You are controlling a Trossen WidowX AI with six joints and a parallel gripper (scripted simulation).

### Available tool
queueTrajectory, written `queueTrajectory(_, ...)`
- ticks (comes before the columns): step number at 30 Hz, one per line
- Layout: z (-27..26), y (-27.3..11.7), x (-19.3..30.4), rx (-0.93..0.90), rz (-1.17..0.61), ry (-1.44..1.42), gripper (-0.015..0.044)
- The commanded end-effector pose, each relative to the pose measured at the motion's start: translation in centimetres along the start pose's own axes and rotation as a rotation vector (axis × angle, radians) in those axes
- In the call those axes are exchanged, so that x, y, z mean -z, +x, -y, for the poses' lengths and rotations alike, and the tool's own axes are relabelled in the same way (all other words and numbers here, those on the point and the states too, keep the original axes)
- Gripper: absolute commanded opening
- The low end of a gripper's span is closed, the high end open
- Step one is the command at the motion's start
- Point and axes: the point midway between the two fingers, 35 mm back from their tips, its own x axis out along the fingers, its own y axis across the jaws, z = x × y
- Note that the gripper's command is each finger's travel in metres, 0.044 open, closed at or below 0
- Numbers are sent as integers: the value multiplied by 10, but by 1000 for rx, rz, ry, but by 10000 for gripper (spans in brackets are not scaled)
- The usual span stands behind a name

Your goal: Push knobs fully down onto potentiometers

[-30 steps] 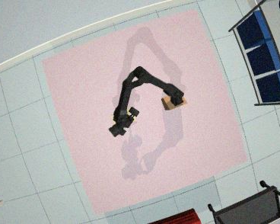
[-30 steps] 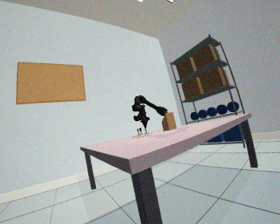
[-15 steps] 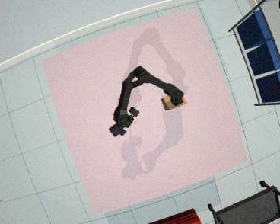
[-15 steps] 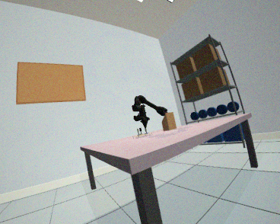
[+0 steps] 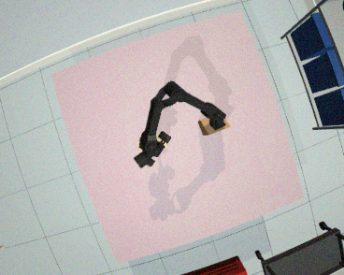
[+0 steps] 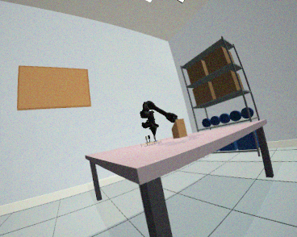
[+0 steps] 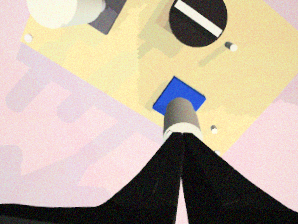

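The yellow circuit board (image 7: pixel 260 65) (image 6: pixel 144 144) stands on the table; in the top view the arm mostly covers it. In the wrist view a grey knob (image 7: pixel 180 115) with a pale rim stands over a blue potentiometer (image 7: pixel 176 90). My gripper (image 7: pixel 181 141) is shut, with nothing between the fingers, its tips at the knob's pale top end; contact cannot be told. A large cream knob (image 7: pixel 52 10) stands by a dark grey body (image 7: pixel 109 19) at top left. A black round knob (image 7: pixel 196 30) with a white bar is at top right. How far each knob is seated is unclear.
Small pale-tipped pins (image 7: pixel 232 47) (image 7: pixel 214 129) stick up from the board near the knobs. The arm's base is at a brown block (image 5: pixel 207 127) (image 6: pixel 179 130) on the pink table (image 5: pixel 250 164) (image 6: pixel 216 135).
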Motion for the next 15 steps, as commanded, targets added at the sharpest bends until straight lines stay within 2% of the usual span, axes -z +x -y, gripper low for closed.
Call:
queueTrajectory(1,1,6,-1,7,0,4,0)
queueTrajectory(15,1,8,-1,7,0,4,0)
